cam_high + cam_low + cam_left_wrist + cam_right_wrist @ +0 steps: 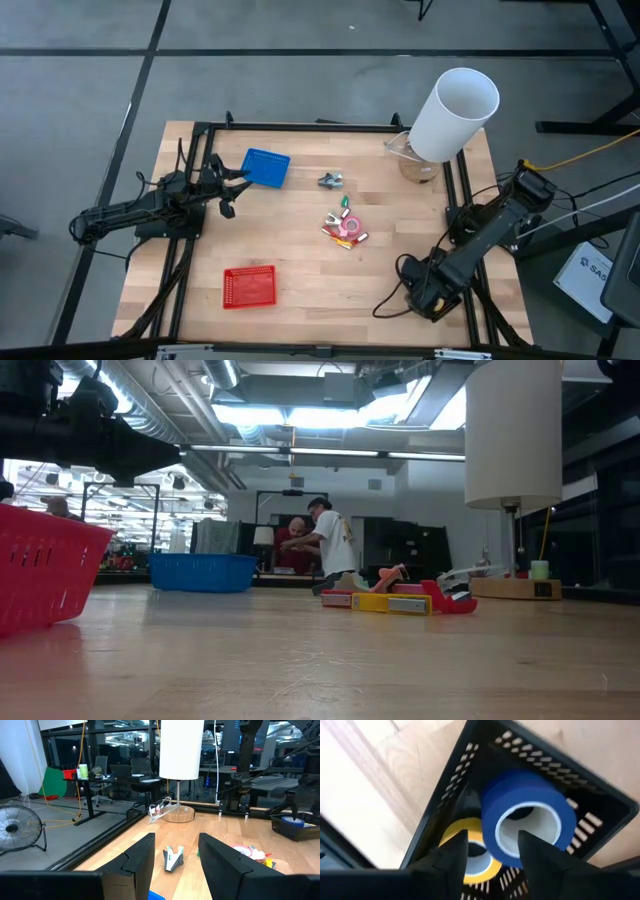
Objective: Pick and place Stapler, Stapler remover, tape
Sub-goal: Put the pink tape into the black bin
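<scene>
The right gripper (487,852) hangs over a black basket (600,795) at the near right corner of the worktop (300,250). Its fingers (540,857) are parted and grasp nothing. Just past them a blue tape (530,815) roll lies inside the basket, tilted, with a yellow tape (470,845) roll touching it lower down against the basket wall. In the high view the right arm hides the basket.

The left gripper (175,855) hovers at the left side of the worktop, just beside the blue basket (266,167). Its fingers (142,857) are partly open and empty, aimed across the worktop toward the stapler remover (173,858).

The stapler remover (331,180) lies alone near the middle of the worktop, right of the blue basket and apart from everything else. Nearer the front, a small heap of items (346,226) sits at the centre: a pink tape (349,224) roll with yellow and red bits touching it and a green bit just behind. I cannot tell which piece in the heap is the stapler.

A red basket (249,287) stands near the front left. At the far right corner a lamp (452,115) with a white shade stands on a round wooden base.

In the low view two people (318,540) show in the room beyond the worktop.
</scene>
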`<action>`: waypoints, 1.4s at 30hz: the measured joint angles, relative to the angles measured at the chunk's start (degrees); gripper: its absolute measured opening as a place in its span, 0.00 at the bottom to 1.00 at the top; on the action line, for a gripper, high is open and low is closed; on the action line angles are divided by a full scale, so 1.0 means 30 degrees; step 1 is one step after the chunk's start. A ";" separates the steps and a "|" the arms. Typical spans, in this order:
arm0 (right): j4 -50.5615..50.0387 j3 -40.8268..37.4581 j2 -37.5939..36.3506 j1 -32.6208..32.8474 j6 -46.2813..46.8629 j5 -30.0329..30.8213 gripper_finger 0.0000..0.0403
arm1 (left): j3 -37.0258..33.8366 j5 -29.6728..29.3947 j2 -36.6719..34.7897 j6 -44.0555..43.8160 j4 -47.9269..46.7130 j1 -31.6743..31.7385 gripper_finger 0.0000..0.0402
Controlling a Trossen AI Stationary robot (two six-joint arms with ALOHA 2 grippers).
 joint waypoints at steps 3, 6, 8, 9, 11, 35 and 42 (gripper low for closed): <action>0.0075 0.0008 -0.0268 -0.0035 -0.0004 -0.0566 0.49 | -0.0004 0.0007 0.0000 0.0000 0.0000 0.0000 0.37; 0.0066 0.0356 -0.0547 -0.0283 -0.0163 -0.0653 0.51 | -0.0004 0.0002 0.0000 0.0000 -0.0002 -0.0002 0.37; 0.0092 0.0746 -0.0758 -0.0583 -0.0557 -0.0460 0.52 | -0.0004 0.0003 0.0000 0.0000 0.0000 0.0000 0.37; 0.0064 0.0952 -0.0866 -0.0784 -0.0714 -0.0349 0.52 | 0.0002 0.0002 0.0000 0.0000 0.0000 -0.0007 0.37; 0.0085 0.1454 -0.0960 -0.1296 -0.1404 -0.0337 0.52 | 0.0004 0.0007 0.0000 0.0000 0.0000 0.0000 0.37; 0.4647 0.3373 -0.0930 -0.9438 -2.2743 0.5269 0.52 | 0.0002 0.0006 0.0000 0.0000 0.0000 0.0000 0.37; 0.5691 0.3366 0.0299 -1.1546 -2.6576 0.5160 0.52 | 0.0002 0.0006 0.0000 0.0000 -0.0007 -0.0001 0.37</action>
